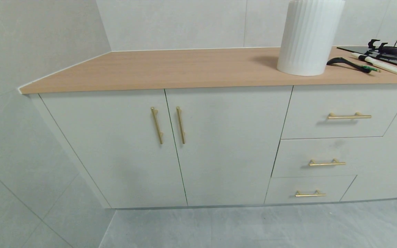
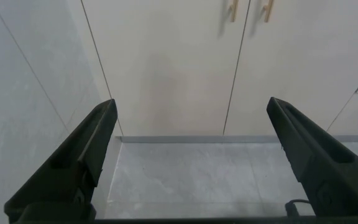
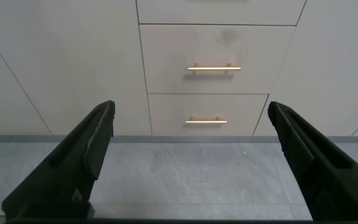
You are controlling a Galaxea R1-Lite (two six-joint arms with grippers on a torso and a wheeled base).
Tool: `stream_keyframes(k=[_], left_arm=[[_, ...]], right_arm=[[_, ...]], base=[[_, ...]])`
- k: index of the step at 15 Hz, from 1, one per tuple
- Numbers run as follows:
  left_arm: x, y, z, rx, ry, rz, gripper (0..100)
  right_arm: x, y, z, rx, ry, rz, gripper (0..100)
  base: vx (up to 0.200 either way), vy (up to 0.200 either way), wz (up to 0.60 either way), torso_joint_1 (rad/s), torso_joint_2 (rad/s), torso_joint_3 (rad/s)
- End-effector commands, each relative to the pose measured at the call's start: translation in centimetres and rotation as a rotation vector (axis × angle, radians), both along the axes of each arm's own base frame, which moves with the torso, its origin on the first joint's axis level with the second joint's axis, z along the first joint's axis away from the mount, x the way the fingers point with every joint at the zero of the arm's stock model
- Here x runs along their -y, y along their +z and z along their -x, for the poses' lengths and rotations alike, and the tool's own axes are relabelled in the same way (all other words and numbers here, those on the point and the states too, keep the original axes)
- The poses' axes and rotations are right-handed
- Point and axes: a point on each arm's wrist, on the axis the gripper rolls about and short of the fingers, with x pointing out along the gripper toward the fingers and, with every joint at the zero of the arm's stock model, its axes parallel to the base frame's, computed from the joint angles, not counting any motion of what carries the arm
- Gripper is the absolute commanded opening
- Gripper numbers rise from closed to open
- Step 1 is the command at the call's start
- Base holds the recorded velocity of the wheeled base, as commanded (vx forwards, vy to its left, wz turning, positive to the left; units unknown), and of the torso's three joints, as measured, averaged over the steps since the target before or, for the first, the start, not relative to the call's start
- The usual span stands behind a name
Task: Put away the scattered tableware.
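Note:
On the wooden counter (image 1: 171, 70), at its far right, lie a black ladle (image 1: 352, 64) and a white-handled knife (image 1: 383, 64). A tall white ribbed canister (image 1: 307, 36) stands just left of them. My left gripper (image 2: 191, 112) hangs open low before the double cabinet doors (image 2: 185, 62), nothing between its fingers. My right gripper (image 3: 191, 112) is open too, facing the lower drawers (image 3: 219, 59) near the floor.
A black hob grate (image 1: 393, 51) sits at the counter's far right end. Below are two doors with gold handles (image 1: 169, 124) and three drawers (image 1: 339, 115). A tiled wall closes the left side. Grey floor (image 1: 253, 225) lies open in front.

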Motion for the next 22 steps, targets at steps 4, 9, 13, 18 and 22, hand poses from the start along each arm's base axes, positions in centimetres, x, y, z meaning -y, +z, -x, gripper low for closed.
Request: stream_keyframes(k=[4, 9, 13, 18, 22], left_arm=[[0.0, 0.0, 0.0, -0.001, 0.0, 0.0, 100], [0.0, 0.0, 0.0, -0.001, 0.0, 0.0, 100], [0.0, 0.0, 0.0, -0.001, 0.0, 0.0, 100], [0.0, 0.0, 0.0, -0.001, 0.0, 0.0, 100], [0.0, 0.01, 0.0, 0.001, 0.0, 0.0, 100]], right_arm=[[0.0, 0.0, -0.02, -0.003, 0.001, 0.001, 100], [0.0, 0.0, -0.02, -0.003, 0.001, -0.001, 100], [0.0, -0.01, -0.01, -0.001, 0.001, -0.001, 100], [0.0, -0.01, -0.01, -0.001, 0.001, -0.001, 100], [0.0, -0.01, -0.01, -0.001, 0.001, -0.001, 100]], base=[[0.0, -0.2, 0.0, 0.004, 0.0, 0.002], [0.0, -0.2, 0.0, -0.002, 0.0, 0.001], [0.0, -0.15, 0.0, 0.002, 0.0, 0.002], [0.0, 0.0, 0.0, 0.0, 0.0, 0.0], [0.15, 0.0, 0.0, 0.001, 0.0, 0.001]])
